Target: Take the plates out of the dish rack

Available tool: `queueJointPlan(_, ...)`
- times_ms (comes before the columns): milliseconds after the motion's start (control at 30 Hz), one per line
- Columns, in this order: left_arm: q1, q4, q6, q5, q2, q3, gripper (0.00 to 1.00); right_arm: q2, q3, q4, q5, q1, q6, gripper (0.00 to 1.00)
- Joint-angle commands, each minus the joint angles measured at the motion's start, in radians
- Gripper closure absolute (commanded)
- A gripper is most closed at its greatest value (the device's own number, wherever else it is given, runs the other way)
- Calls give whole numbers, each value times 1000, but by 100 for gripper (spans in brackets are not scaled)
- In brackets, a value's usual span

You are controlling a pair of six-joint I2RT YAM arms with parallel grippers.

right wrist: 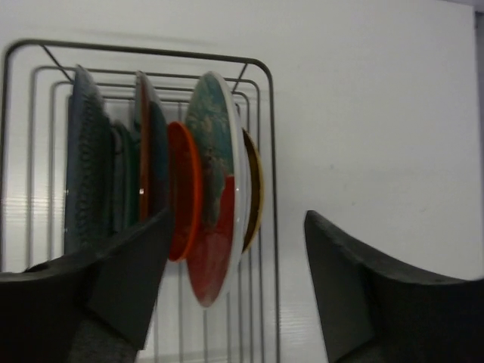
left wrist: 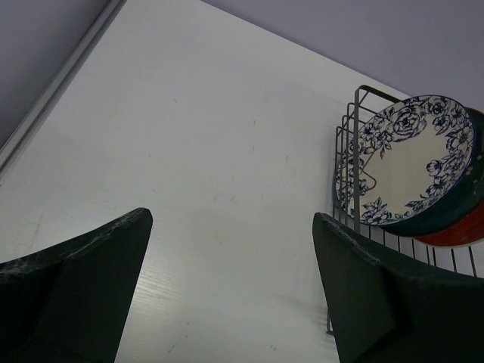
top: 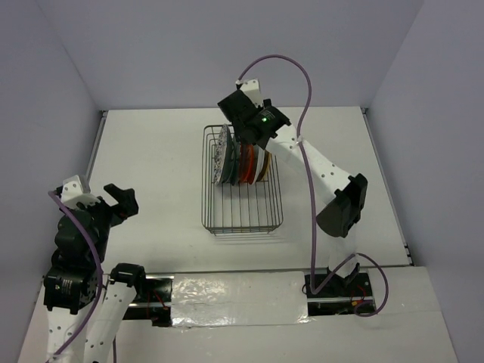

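The dish rack (top: 242, 213) stands mid-table with several plates (top: 240, 162) on edge in its far half. From above, my right gripper (top: 248, 136) hangs over them. Its wrist view shows it open (right wrist: 238, 227), the jaws straddling the red-orange plate with a teal flower (right wrist: 215, 212) without touching it. A yellow plate (right wrist: 256, 189) stands just right of that one, a small orange plate (right wrist: 184, 193) and a dark teal plate (right wrist: 155, 166) to its left. The white plate with a blue floral rim (left wrist: 412, 159) faces my left gripper (left wrist: 231, 219), which stands open over bare table far left of the rack.
The rack's near half holds only bare wires (right wrist: 268, 302). A raised table edge (top: 94, 147) runs along the left side, and walls close in on three sides. A purple cable (top: 308, 162) loops above my right arm.
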Motion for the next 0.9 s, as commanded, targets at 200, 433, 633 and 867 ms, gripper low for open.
queueJointPlan(200, -1, 65, 4, 41, 2, -1, 0, 69, 8, -26, 160, -1, -27, 36)
queueJointPlan(433, -10, 67, 7, 44, 2, -3, 0, 110, -10, -22, 143, -11, -32, 46)
queueJointPlan(633, -13, 67, 4, 43, -6, -3, 0, 104, -70, -2, 151, -11, -29, 56)
queueJointPlan(867, -21, 65, 3, 40, -24, -3, 0, 113, -95, -14, 160, -11, -13, 67)
